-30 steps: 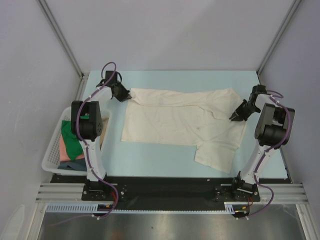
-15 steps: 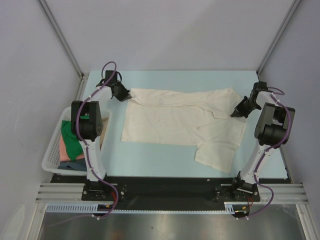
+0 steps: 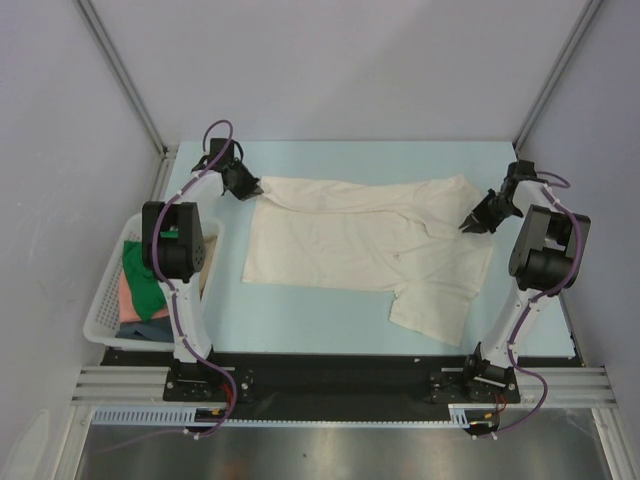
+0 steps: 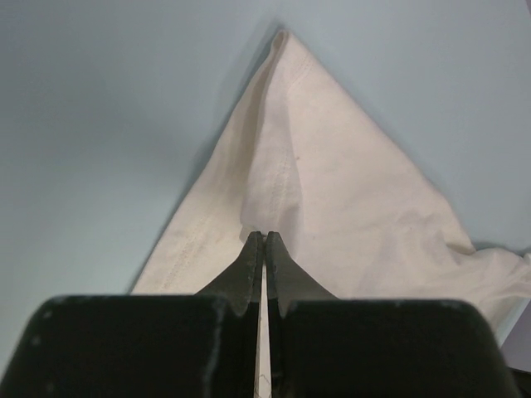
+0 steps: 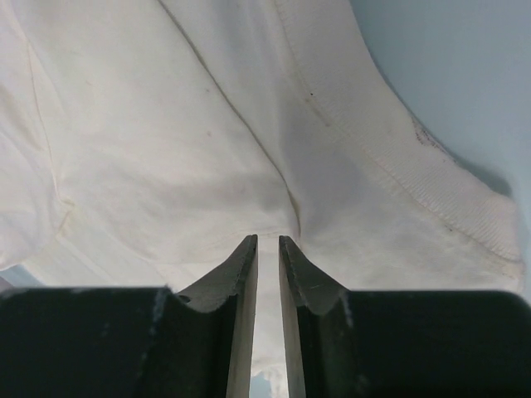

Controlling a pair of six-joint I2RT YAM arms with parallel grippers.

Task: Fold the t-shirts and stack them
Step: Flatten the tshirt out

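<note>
Now I see the left gripper clamped on the cream shirt; right gripper jaws slightly apart, grip I cannot tell.

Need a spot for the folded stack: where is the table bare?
Bare: the far strip of table beyond the cream t-shirt, and the near patch between its hem, its near sleeve and the left arm. Crowded: the basket at left, full of shirts, and the t-shirt's far corners, where the left gripper and right gripper sit.

A cream t-shirt is spread across the pale blue surface. A white basket is seen beside its eight o'clock edge.
</note>
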